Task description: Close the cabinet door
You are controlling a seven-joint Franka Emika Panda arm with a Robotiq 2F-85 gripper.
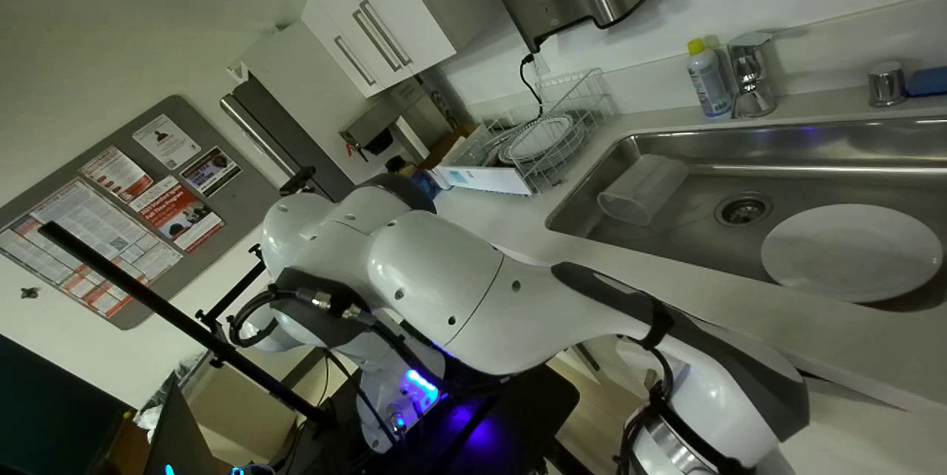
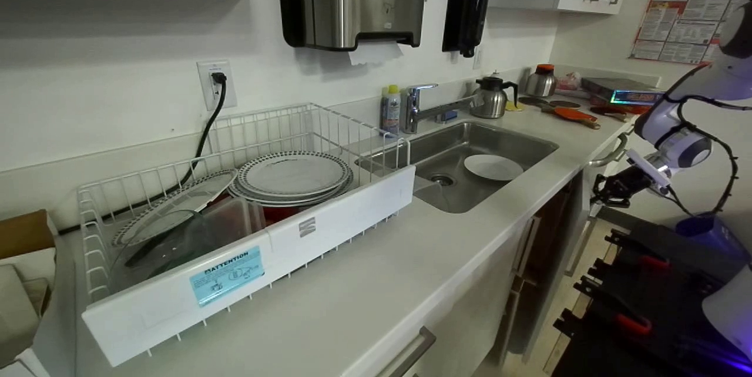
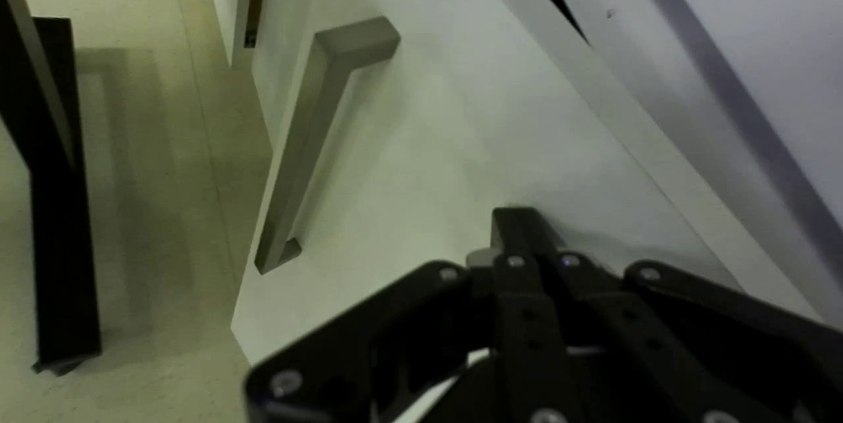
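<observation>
There's the black Robotiq gripper (image 3: 521, 233), slim fingers together, nothing between them, right up by the smooth, flat white cabinet door (image 3: 428, 166), which stands open under the pale counter (image 2: 329, 283)! Touching? Can't tell. The wrist view picks out a squared-off metal handle (image 3: 304, 146); only the exterior views bring the stainless-steel sink (image 2: 458, 148), round white plate (image 2: 493, 167) inside.

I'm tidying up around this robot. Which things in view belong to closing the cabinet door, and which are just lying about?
Part of the job:
cabinet door, standing open
gripper, shut

Just lying about:
dish rack
white plate in the sink
yellow-capped bottle
black-handled carafe
</observation>
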